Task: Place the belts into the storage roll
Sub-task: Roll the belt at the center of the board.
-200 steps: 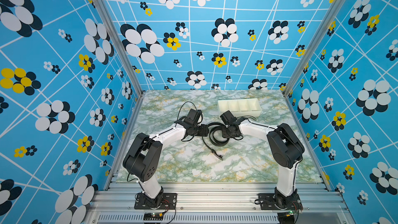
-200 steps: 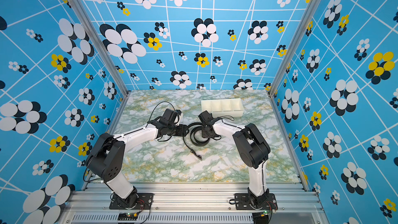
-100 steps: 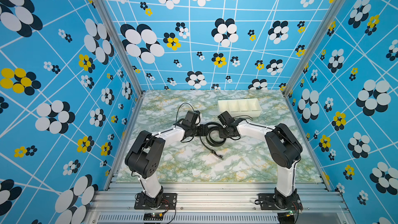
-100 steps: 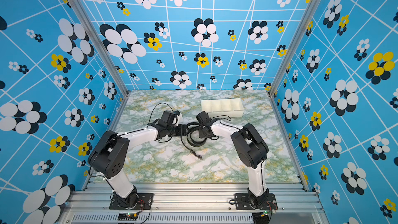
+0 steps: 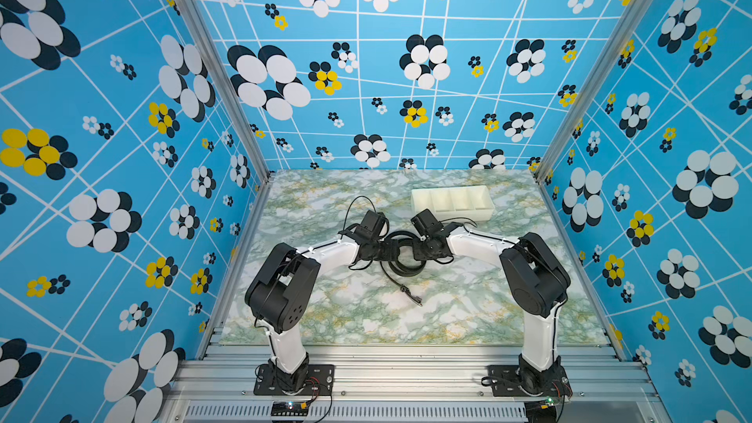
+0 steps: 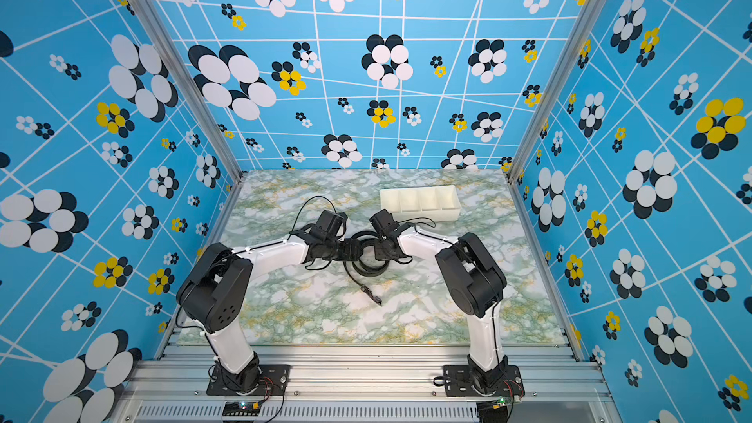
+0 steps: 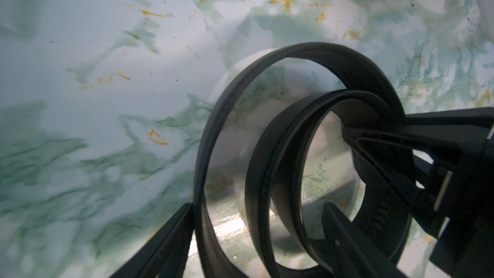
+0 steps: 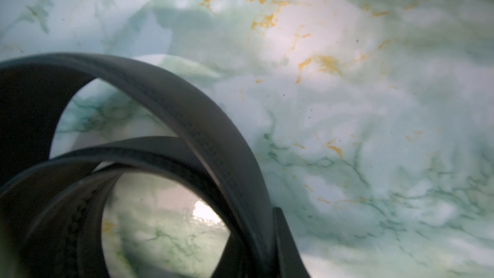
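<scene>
The bench is carrying everything, and the storage roll is sitting at its far side with all four compartments looking empty, so I am judging nothing stowed yet. The belt is lying coiled near the storage roll, on the side facing my bases, wholly outside its walls. I am pinching one side of the coil with my right gripper, its jaws nearly together on the strap. My left gripper is standing wide open with two turns of the coil between its fingers, gripping nothing. The coil is worrying me most. Its turns are sitting loose and uneven, so on one pinch alone they could be springing wider than a compartment and catching on a partition or the near wall of the storage roll. The tail with the buckle is trailing beyond the coil, away from the storage roll. On a lift it could be dragging, snagging, or tugging the strap out of my pinch.
</scene>
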Controlling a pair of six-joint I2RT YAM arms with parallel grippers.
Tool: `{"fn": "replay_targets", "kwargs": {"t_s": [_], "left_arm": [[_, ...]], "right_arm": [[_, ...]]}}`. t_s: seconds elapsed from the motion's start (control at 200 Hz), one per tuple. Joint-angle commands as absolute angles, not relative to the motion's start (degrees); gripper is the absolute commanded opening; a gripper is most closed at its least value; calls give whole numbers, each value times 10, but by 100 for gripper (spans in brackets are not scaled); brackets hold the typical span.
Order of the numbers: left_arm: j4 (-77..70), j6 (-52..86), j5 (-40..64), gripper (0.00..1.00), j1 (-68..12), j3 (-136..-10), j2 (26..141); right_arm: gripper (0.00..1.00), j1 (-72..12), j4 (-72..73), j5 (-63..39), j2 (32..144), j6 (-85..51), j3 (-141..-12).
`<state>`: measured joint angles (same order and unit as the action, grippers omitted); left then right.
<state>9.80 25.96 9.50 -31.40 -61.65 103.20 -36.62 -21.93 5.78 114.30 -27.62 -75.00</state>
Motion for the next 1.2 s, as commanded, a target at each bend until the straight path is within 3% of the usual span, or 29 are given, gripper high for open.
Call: {"fn": "replay_targets", "kwargs": {"t_s": [0.0, 0.21, 0.315, 0.455, 0.64, 0.734, 0.904, 0.974, 1.054, 1.194], "left_arm": [[144, 254, 67, 79, -329, -655, 1058], [199, 267, 35, 71, -334, -679, 1094], [220, 272, 21, 59, -334, -686, 1101], [239, 289, 9, 30, -334, -693, 1106], [289, 287, -7, 11, -338, -732, 1129], [311, 280, -17, 8, -339, -748, 1139], [334, 266, -17, 7, -339, -764, 1151], [337, 263, -18, 7, -338, -764, 1152], [336, 262, -18, 7, -336, -762, 1150], [339, 258, -19, 6, -332, -764, 1147]], "right_arm": [[0, -380, -269, 18, 1187, -276, -736], [0, -381, -275, 19, 1190, -281, -739], [0, -380, -275, 18, 1190, -282, -739], [0, -381, -270, 4, 1184, -285, -740], [1, -381, -266, -6, 1174, -286, -737], [16, -381, -259, -10, 1165, -282, -726], [53, -380, -224, 11, 1114, -258, -679], [55, -379, -194, 13, 1077, -243, -651], [66, -378, -172, 25, 1037, -232, -623], [67, -376, -154, 60, 970, -213, -582]]}}
